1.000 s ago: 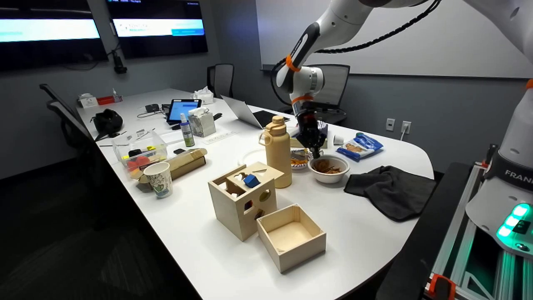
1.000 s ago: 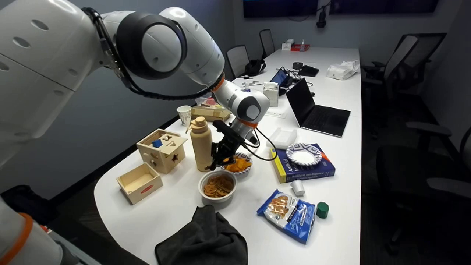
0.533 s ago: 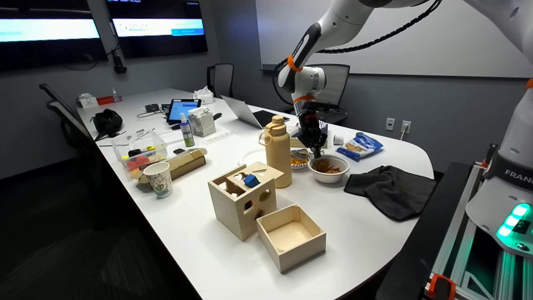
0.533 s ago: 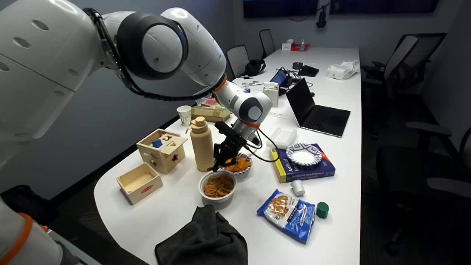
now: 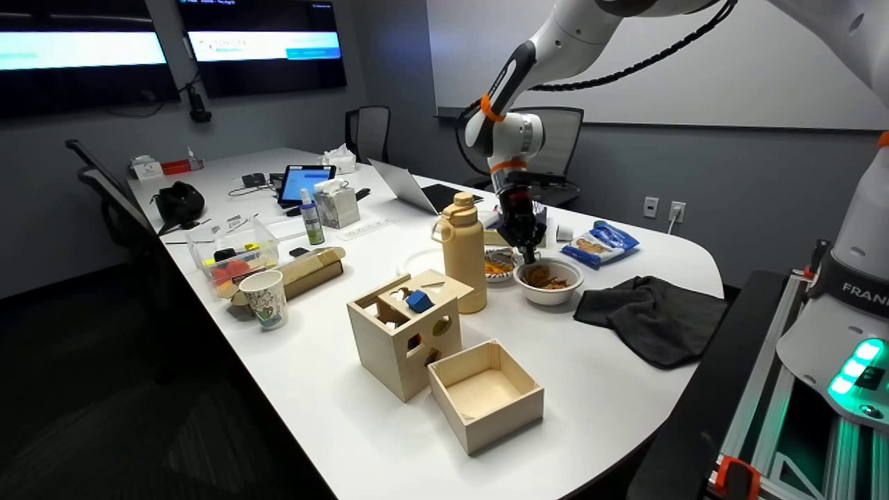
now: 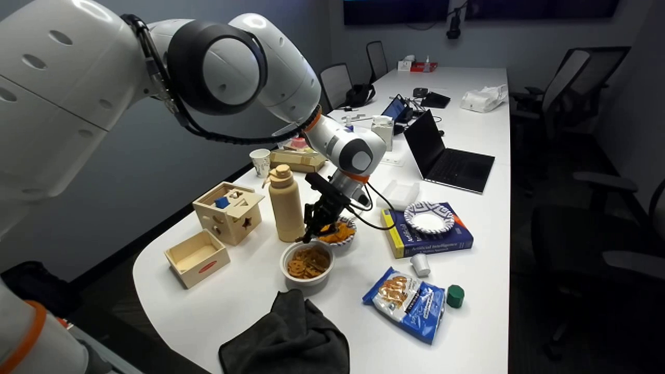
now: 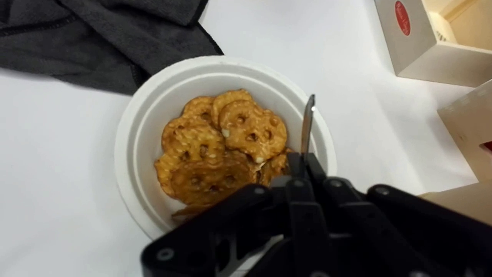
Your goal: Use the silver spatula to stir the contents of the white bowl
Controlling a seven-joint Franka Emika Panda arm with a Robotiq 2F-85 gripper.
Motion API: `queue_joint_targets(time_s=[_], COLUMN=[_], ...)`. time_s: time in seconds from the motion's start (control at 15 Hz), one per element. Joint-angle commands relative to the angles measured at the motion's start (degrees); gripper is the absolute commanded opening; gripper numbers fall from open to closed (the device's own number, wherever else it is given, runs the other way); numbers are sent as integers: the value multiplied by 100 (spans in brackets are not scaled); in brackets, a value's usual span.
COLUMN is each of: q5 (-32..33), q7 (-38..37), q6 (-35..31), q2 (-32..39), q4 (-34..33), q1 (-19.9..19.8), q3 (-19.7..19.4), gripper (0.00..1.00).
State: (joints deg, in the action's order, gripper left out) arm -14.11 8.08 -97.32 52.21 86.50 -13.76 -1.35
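so my claw (image 7: 306, 165) looks matt, spatula (image 7: 308, 125) shiny metal, bowl (image 7: 123, 157) smooth and matt, pretzel crisps (image 7: 211, 173) bumpy and glossy, towel (image 7: 111, 42) fuzzy cloth

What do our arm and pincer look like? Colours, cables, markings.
White rounded arm, black joint rings, orange bands, dark ribbed cable. White base, black collar lettered "FRAN", then cut off at the picture's edge; green lights. The pincer is black: slim fingers, round bolt heads.
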Motion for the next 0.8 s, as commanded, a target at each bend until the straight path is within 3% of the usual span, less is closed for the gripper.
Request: queue_joint_targets(time_s=[0.0, 0.07, 0.13, 0.27, 0.33, 0.73], q5=[-24, -8, -7, -5, -2, -8], q7=[-52, -43, -43, -50, -54, -59], q6=[0, 29, 38, 49, 50, 49], q2=[101, 105, 102, 107, 107, 70], q4=[-172, -189, -196, -224, -232, -182], q1=[2, 5, 0, 0, -4, -36], q3=[-15, -15, -18, -19, -26, -77], gripper=[1, 6, 30, 33, 40, 87])
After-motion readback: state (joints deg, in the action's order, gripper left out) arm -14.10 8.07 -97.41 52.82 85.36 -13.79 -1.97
